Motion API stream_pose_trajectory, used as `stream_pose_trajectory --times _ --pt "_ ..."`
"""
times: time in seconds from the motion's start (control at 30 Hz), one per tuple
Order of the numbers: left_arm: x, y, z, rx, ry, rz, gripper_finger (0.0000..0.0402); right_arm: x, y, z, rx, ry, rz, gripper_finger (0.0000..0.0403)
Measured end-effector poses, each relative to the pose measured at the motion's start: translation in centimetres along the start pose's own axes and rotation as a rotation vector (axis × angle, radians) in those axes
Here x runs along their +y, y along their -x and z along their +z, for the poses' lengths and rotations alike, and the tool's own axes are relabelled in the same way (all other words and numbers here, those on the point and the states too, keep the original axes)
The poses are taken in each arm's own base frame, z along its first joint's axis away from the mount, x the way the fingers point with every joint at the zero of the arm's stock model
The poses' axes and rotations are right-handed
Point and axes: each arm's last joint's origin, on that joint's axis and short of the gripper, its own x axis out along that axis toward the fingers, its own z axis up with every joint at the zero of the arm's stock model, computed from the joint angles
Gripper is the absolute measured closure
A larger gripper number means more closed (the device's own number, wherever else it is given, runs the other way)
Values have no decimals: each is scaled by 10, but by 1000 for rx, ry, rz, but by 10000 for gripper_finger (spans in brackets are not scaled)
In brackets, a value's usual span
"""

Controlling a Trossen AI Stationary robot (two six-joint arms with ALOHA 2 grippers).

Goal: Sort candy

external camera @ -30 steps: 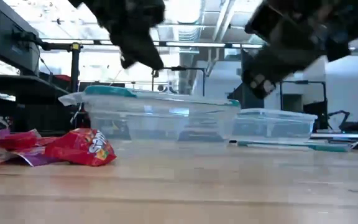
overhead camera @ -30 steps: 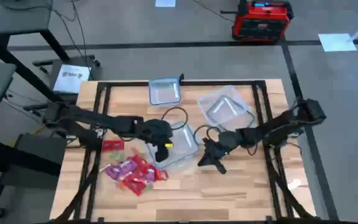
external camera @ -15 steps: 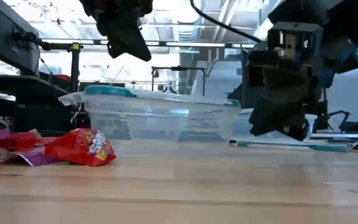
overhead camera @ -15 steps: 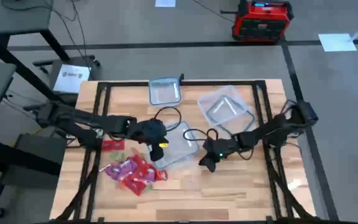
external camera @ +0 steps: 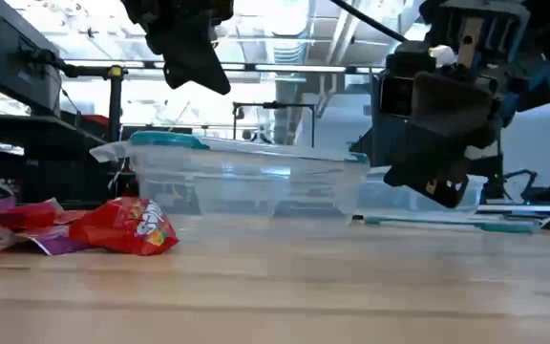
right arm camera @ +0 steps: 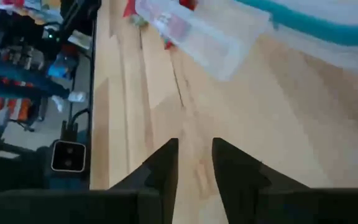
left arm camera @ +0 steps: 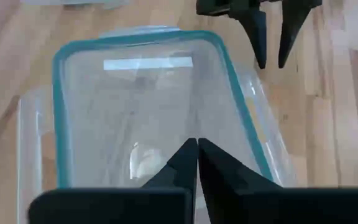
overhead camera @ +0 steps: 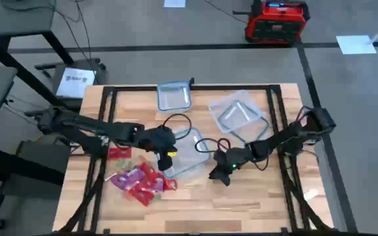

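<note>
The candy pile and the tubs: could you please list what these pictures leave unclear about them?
- Candy: high view, pieces too small to count.
- Candy, low view: pile cut off by the picture's edge.
- Far tub, low view: mostly hidden behind the right gripper.

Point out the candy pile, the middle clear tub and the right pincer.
candy pile (overhead camera: 140, 181), high view, on the red wrappers at its middle.
middle clear tub (left arm camera: 61, 112), left wrist view, on its bluish rim.
right pincer (right arm camera: 194, 155), right wrist view, midway between its open fingertips.
</note>
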Motion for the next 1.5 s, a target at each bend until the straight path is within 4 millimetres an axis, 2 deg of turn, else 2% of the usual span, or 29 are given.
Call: stream_pose_trajectory --times 0.5,0.73,0.87,1.13,1.27,1.5 --pt "0 0 0 -2 -17 3 402 3 0 1 -8 -37 25 315" --pt "1 0 2 -52 -16 99 402 2 0 1 -37 -6 -2 315" --pt "4 1 3 -64 -95 164 402 3 0 5 -156 6 -57 315" --pt "9 2 10 -124 -254 322 402 7 0 1 -165 -32 -65 313" --pt "11 2 12 -138 -250 325 402 8 -1 -1 -164 -54 -61 286" --pt "9 2 11 -137 -227 317 402 9 -1 0 -173 -58 -51 192"
